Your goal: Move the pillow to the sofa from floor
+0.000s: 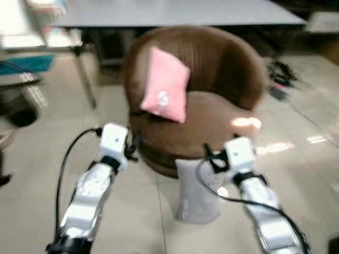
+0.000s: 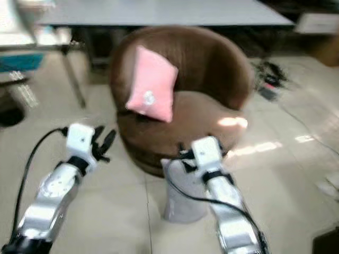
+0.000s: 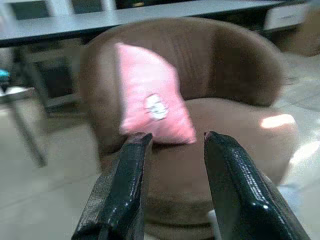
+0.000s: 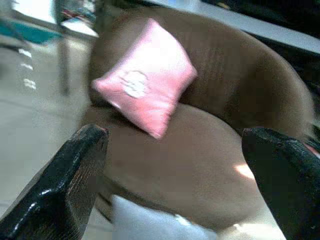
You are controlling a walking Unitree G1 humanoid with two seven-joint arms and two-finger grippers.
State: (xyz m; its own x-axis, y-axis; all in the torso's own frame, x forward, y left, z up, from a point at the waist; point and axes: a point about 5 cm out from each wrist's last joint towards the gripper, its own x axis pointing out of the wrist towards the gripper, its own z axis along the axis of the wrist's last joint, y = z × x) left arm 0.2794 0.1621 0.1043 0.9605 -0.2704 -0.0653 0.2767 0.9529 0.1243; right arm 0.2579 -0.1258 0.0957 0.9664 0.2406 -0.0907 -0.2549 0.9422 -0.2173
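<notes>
A white pillow (image 1: pixel 197 191) stands on the tiled floor, leaning against the front of a round brown armchair (image 1: pixel 222 69). A pink pillow (image 1: pixel 166 85) rests upright on the seat against the chair's left side. My right gripper (image 1: pixel 213 156) hovers just above the white pillow's top edge, fingers spread wide with nothing between them; its wrist view looks over the white pillow (image 4: pixel 150 225) at the seat. Left of the chair's base, my left gripper (image 1: pixel 133 145) is open and empty. In its wrist view it points at the pink pillow (image 3: pixel 152 100).
A long grey table (image 1: pixel 175 13) stands behind the chair, one thin leg (image 1: pixel 85 74) at the left. Dark cables (image 1: pixel 280 74) lie on the floor to the chair's right. A dark object (image 1: pixel 21 114) sits at the far left. Pale floor tiles surround the chair.
</notes>
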